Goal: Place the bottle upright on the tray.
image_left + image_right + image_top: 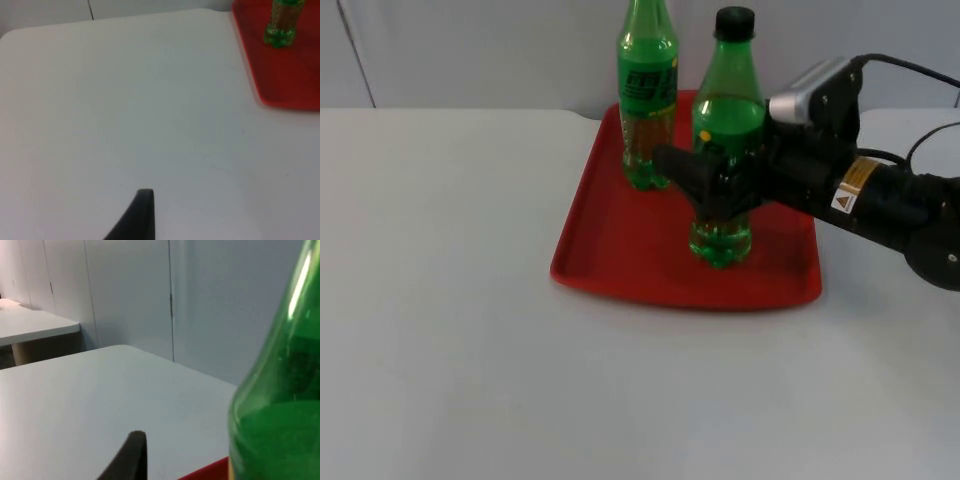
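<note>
The white table top (450, 330) lay smooth and matte, with broad bare room on its left half and along the near edge. On it sat the red plastic tray (620, 240), a shallow rounded rectangle with a raised lip, glossy, its far edge near the grey partition wall (470, 50). A green translucent bottle with a black cap (727, 140) stood upright near the tray's near right part, its ribbed base on the red floor. The right gripper (715, 180) was open round its waist. A second green bottle (647, 100), labelled, stood upright at the tray's far side, apart from the first; its cap could not be made out. The left gripper's fingertip (137, 217) hung over bare table well left of the tray, and whether that gripper was open could not be judged.
</note>
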Robot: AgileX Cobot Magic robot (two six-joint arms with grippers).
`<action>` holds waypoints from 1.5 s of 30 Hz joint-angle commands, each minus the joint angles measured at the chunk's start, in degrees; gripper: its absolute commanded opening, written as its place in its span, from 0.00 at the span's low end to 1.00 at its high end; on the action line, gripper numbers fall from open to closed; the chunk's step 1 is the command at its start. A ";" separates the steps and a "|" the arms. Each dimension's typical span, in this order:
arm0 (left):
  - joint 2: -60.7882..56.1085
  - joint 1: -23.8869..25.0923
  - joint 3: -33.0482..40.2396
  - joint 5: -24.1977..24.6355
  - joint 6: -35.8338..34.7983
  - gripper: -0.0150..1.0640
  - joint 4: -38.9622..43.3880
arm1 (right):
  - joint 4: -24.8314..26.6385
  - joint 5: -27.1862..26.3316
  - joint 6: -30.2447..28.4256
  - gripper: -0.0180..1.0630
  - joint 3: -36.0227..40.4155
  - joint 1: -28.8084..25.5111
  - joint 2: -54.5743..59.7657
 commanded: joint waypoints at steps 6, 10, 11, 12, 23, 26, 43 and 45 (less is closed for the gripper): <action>-0.18 -0.46 0.23 -0.10 0.14 0.99 0.00 | -0.20 1.79 -1.99 0.99 4.57 -1.51 -5.79; -0.18 -0.46 0.23 -0.10 0.14 0.99 0.00 | -0.20 5.21 -1.50 0.99 6.67 -1.63 -7.70; -0.18 -0.46 0.23 -0.10 0.14 0.99 0.00 | -0.20 6.64 -1.50 0.99 7.38 -1.63 -8.26; -0.18 -0.46 0.23 -0.10 0.14 0.99 0.00 | -0.34 8.35 -1.19 0.99 8.08 -1.63 -8.77; -0.18 -0.46 0.23 -0.10 0.14 0.99 0.00 | -0.37 15.99 2.18 0.99 14.70 -1.63 -14.40; -0.18 -0.46 0.23 -0.10 0.14 0.99 0.00 | -0.37 22.59 3.59 0.99 17.22 -1.63 -17.94; -0.18 -0.46 0.23 -0.10 0.14 0.99 0.00 | -0.37 55.08 22.78 0.99 25.11 -1.63 -38.01; -0.18 -0.46 0.23 -0.10 0.14 0.99 0.00 | -0.37 60.06 24.07 0.99 25.11 -1.42 -40.86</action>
